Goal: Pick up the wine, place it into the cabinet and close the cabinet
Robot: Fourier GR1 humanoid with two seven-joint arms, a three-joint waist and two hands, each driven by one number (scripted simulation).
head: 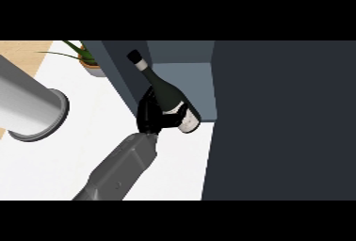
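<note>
One dark glass wine bottle, with a white band at its neck and a pale label near its base, lies tilted at the mouth of the slate-blue cabinet, neck toward the interior. One black hand on a smooth grey forearm curls around the bottle's body. Left of the cabinet stand one grey cylinder and one potted green plant.

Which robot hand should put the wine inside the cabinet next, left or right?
Probably the left robot hand: it is curled round the wine bottle, whose neck already points into the open cabinet. Only the left forearm shows, rising from the view's bottom edge to the bottle.
</note>
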